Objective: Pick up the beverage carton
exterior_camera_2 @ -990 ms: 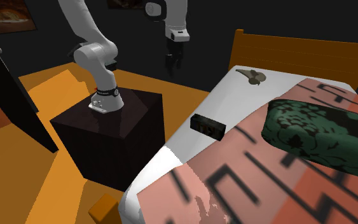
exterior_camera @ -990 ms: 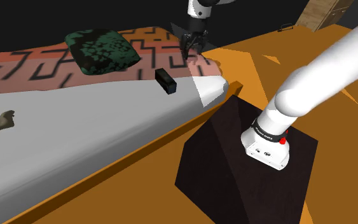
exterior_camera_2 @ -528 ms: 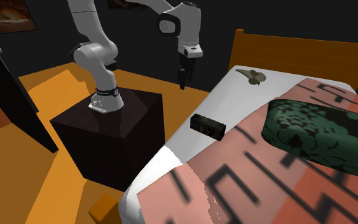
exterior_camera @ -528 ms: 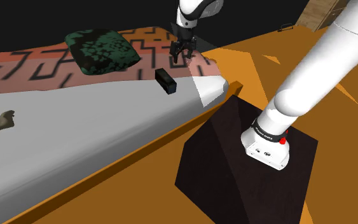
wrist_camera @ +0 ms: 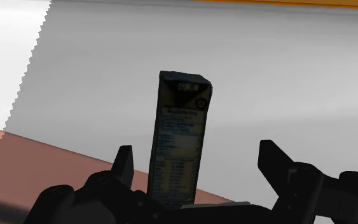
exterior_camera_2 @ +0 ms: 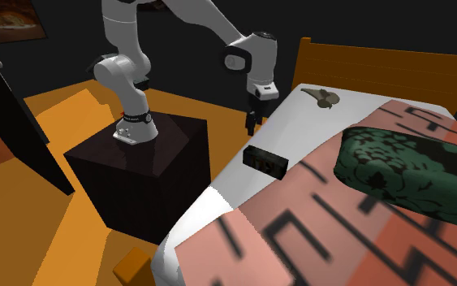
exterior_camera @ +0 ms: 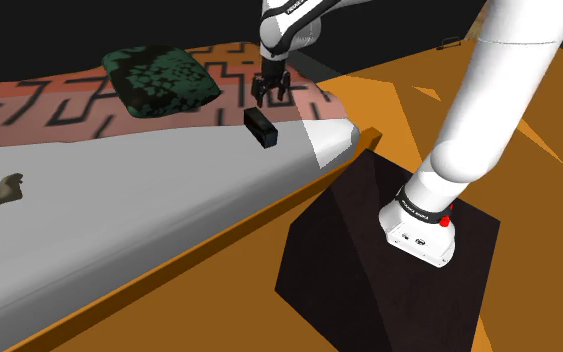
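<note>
A: Carton, looks?
B: The beverage carton [wrist_camera: 179, 143] is dark, long and narrow, and lies flat. Its upward face has a pale printed panel of small text and a round mark near one end.
A: Where?
B: On the bed's grey-white sheet [exterior_camera: 119, 200], just beside the edge of the pink patterned blanket [exterior_camera_2: 299, 219].
A: Hand?
B: The gripper [exterior_camera: 271, 92] hangs above the carton with its fingers spread, clasping nothing.
</note>
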Controlling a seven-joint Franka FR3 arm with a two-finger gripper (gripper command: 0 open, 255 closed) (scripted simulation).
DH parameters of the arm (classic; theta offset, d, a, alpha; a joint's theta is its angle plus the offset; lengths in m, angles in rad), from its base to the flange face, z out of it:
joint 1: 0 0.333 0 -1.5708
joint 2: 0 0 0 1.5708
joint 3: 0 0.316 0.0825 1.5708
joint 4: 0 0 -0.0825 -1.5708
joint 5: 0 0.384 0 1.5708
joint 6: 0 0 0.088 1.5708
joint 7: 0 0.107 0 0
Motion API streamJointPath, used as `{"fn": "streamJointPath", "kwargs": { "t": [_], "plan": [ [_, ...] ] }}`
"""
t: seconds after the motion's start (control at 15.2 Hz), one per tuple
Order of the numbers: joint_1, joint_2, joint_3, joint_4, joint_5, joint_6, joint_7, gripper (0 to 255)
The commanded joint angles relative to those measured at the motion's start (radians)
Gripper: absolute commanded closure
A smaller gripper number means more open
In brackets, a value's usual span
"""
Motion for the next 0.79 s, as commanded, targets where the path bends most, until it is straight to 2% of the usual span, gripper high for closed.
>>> {"fn": "streamJointPath", "kwargs": {
  "t": [0.0,0.53,0.73],
  "plan": [
    [-0.001,0.072,-0.005,0.06,-0.006,0.018,0.006,0],
    [-0.004,0.382,-0.026,0.372,-0.02,0.038,0.019,0],
    [-0.004,0.411,-0.027,0.386,-0.02,0.055,0.019,0]
  ]
}}
